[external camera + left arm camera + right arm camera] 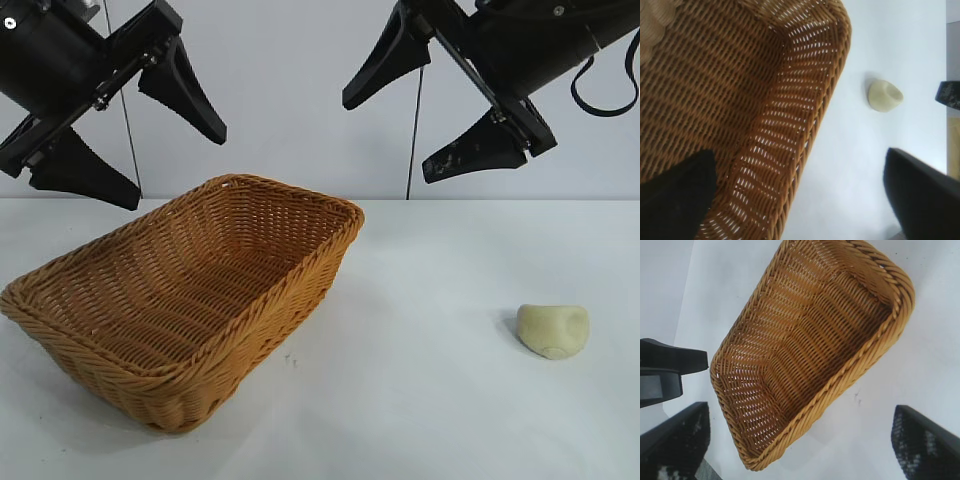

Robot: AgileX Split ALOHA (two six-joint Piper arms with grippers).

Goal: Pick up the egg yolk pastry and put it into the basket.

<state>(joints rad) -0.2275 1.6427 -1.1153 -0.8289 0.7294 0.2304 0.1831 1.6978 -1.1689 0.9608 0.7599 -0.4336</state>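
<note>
White table (430, 420) | basket (190, 300), egg yolk pastry (553, 330) apart | left gripper (130, 125), right gripper (430, 105) fingers spread, arms cropped

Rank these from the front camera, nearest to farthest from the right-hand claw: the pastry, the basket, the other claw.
From the right gripper, raised at upper right:
1. Basket, lower left; its far corner is nearest.
2. Egg yolk pastry, on the table below.
3. Left gripper, raised at upper left.
The first two are close.

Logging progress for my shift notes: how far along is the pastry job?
Nothing is done yet. The pastry lies on the table, apart from the basket, which holds nothing. Both the left gripper and right gripper hang above, jaws open, holding nothing. Picking up and placing remain.
</note>
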